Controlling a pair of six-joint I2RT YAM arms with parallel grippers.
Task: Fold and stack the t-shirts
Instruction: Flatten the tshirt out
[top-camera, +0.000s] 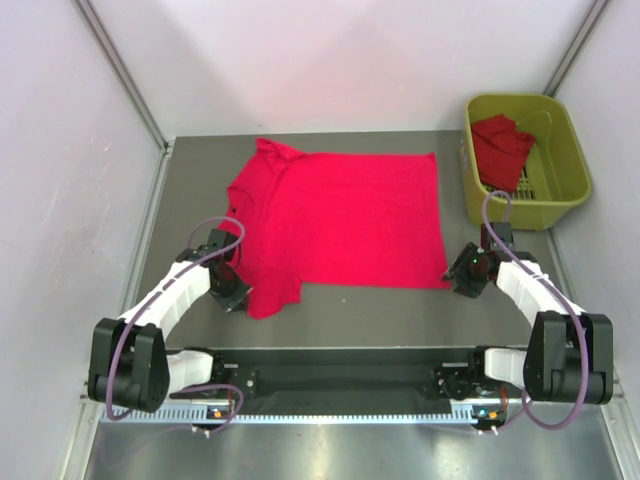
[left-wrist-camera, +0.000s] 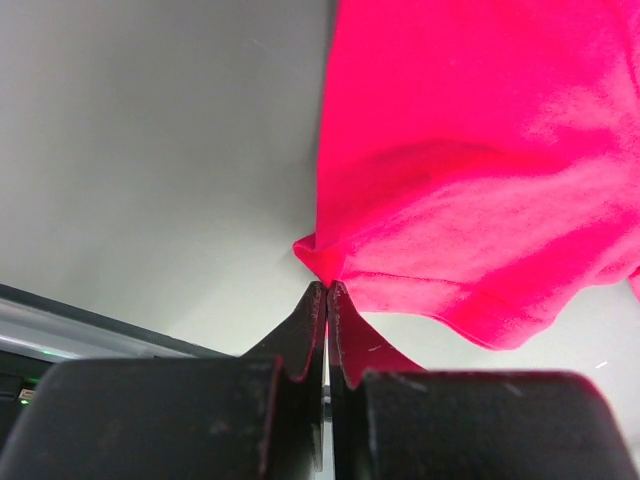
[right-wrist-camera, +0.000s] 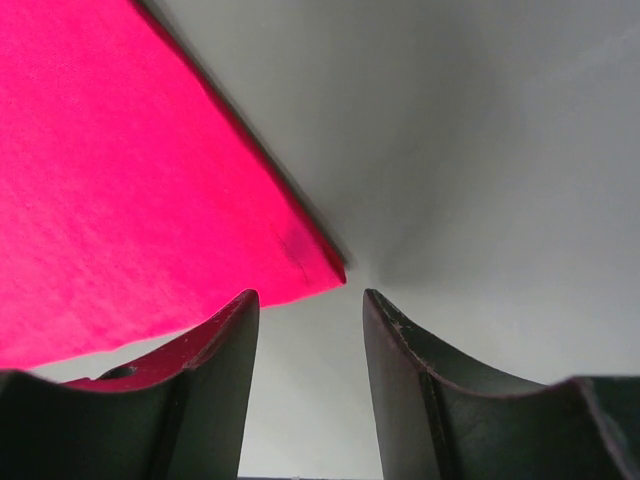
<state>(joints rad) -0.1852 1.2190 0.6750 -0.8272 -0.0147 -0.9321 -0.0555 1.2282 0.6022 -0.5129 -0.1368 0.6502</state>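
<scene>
Top and wrist views, one moment. One red shirt (top-camera: 340, 215) lies spread flat across the middle of the grey table (top-camera: 360, 320), with its collar toward your left arm's side and its hem toward the right. One sleeve juts toward the near edge on the left. Your left gripper (top-camera: 232, 285) sits at that near-left sleeve. In the left wrist view its fingers (left-wrist-camera: 300, 330) are pressed together, with a small pucker of the red cloth pinched at their tips and the fabric bunched there. Your right gripper (top-camera: 462, 272) sits at the shirt's near-right corner. In the right wrist view its fingers (right-wrist-camera: 225, 350) stand apart and hold nothing, and the pointed corner of the cloth lies just ahead of the gap between them. A second red shirt (top-camera: 500, 150) lies crumpled inside the yellow-green basket (top-camera: 570, 195). The basket stands at the far right of the table, near the spread shirt's far-right corner but not touching it.
</scene>
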